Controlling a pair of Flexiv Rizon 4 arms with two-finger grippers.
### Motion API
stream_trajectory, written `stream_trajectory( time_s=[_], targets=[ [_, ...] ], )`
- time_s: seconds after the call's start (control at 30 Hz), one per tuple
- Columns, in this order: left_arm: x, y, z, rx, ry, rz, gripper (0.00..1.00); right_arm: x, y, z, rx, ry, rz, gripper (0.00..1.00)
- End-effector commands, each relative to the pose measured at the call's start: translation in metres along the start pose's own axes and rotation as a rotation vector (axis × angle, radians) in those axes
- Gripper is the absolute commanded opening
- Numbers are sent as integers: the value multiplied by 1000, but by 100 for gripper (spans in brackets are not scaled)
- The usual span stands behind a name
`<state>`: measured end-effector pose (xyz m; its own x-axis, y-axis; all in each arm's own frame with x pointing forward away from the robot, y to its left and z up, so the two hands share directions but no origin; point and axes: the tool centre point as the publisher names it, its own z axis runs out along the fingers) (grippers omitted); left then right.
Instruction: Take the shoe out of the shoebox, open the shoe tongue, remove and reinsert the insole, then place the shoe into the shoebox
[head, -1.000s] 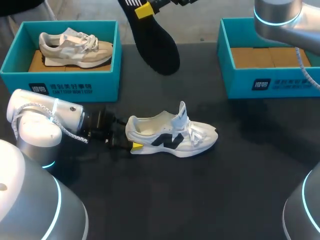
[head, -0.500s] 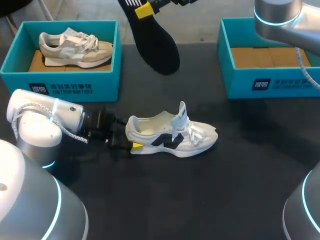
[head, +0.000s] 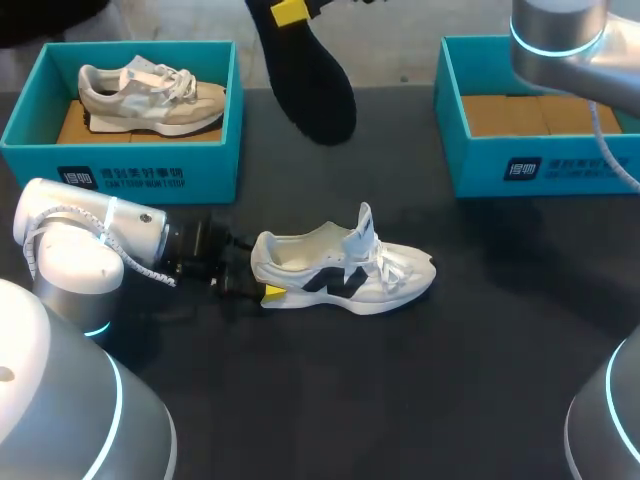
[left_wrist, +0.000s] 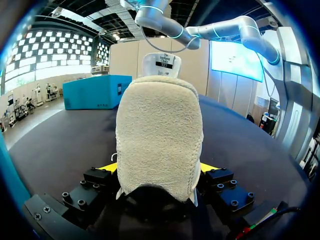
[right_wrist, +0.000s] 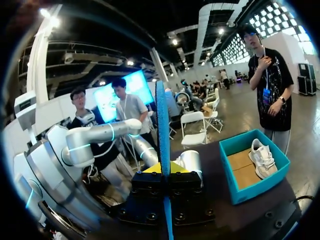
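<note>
A white shoe (head: 340, 272) with a black side mark lies on the dark table, toe to the right, its tongue (head: 364, 226) standing up. My left gripper (head: 256, 286) lies low at its heel. In the left wrist view the fleecy heel (left_wrist: 159, 135) fills the space between the fingers, and both yellow tips press its sides. My right gripper (head: 291, 10) is high at the back, shut on the heel end of a black insole (head: 312, 88) that hangs down. In the right wrist view the insole (right_wrist: 162, 125) shows edge-on between the shut fingers of my right gripper (right_wrist: 164, 171).
A teal shoebox (head: 150, 160) at the back left holds a beige shoe (head: 150, 95); it also shows as the teal shoebox (right_wrist: 260, 187) in the right wrist view. A second teal shoebox (head: 530, 165) at the back right shows only its cardboard floor.
The right gripper and the hanging insole have risen slightly. The shoe and the left arm have stayed where they were.
</note>
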<state>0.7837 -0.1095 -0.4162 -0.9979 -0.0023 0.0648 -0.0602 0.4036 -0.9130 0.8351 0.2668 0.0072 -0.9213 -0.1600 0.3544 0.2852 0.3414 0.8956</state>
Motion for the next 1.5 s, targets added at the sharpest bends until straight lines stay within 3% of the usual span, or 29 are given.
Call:
stream_trajectory(
  time_s=[0.03, 0.3, 0.77, 1.5],
  targets=[
    [0, 1, 0, -2, 1, -1, 0, 25, -6, -6, -27, -65, 27, 0],
    [0, 1, 0, -2, 1, -1, 0, 60, -11, -14, -70, -156, 105, 0],
    [0, 1, 0, -2, 1, -1, 0, 96, -24, -14, -201, -214, 232, 0],
    [0, 1, 0, -2, 1, -1, 0, 159, -52, -18, -264, -339, 324, 0]
  ],
)
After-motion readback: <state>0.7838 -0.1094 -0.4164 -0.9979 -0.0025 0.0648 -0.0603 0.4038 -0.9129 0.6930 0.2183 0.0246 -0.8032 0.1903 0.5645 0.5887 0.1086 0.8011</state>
